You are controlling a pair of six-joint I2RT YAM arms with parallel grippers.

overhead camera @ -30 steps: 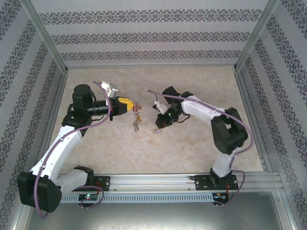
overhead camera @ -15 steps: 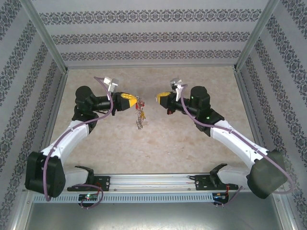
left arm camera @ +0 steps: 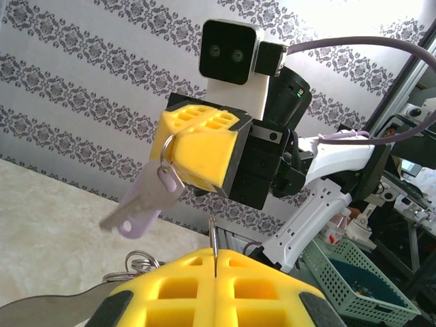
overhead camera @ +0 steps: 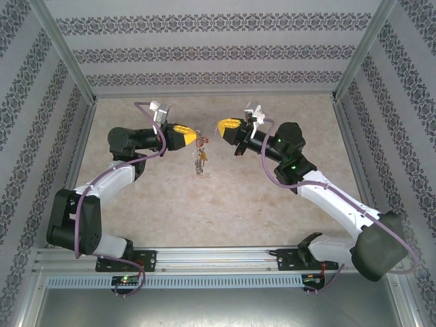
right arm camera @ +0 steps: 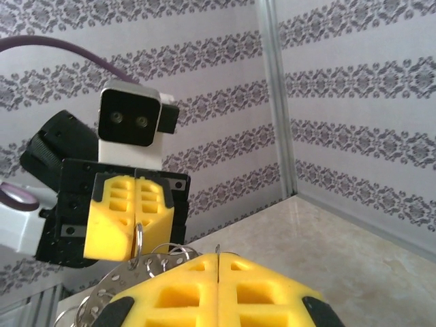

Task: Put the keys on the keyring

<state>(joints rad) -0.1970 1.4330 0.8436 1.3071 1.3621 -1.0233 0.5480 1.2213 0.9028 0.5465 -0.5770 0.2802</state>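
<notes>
Clamps the thin grey wire keyring (overhead camera: 199, 143) in the left pincer (overhead camera: 193, 138), small silvery keys (overhead camera: 200, 162) dangling below its tips. Pinches the lilac-headed metal key (left arm camera: 139, 208) in the right pincer (overhead camera: 219, 127), facing the left, just apart.

Soft, even light filled the overhead view, leaving only faint shadows on the desk (overhead camera: 272, 225). In the left wrist view glare bleached the wall (left arm camera: 327, 27) toward 1 o'clock, and the foreground at 6 o'clock blurred.

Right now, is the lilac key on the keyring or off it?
Off. The right hand pinches the lilac key; the keyring hangs from the left hand, apart.
</notes>
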